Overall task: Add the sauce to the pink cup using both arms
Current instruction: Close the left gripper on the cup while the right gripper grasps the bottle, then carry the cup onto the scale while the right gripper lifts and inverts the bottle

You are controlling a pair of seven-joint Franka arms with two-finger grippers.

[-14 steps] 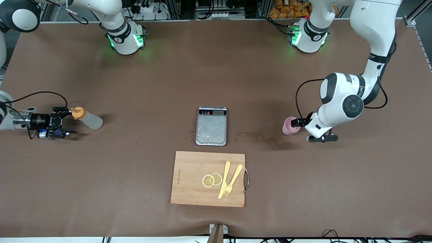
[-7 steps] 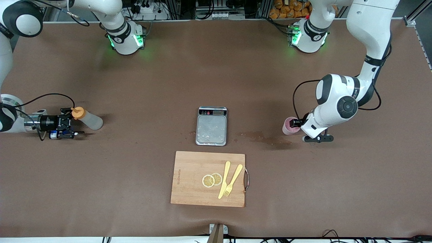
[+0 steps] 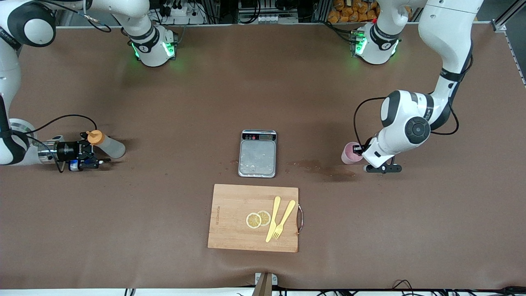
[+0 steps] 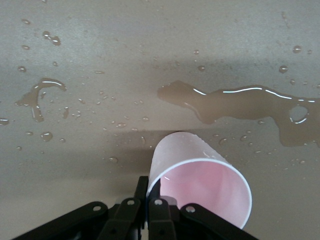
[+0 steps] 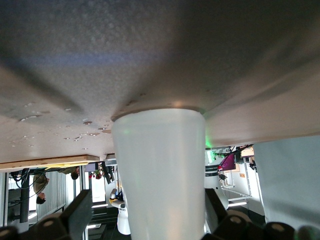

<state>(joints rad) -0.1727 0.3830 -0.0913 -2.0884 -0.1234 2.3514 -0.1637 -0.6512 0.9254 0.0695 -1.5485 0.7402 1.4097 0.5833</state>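
The left gripper has its jaws closed on the pink cup's rim above the wet tabletop. The right gripper has its jaws spread around the sauce.

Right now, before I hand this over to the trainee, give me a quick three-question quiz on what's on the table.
1. True or false: the cup stands on the scale.
2. Fill in: the ___ gripper's fingers sit either side of the bottle.
3. What lies on the board? A bottle, B lemon slices, C cup.

Key
1. False: the left gripper grips its rim, away from the scale.
2. Right, fingers open.
3. B.
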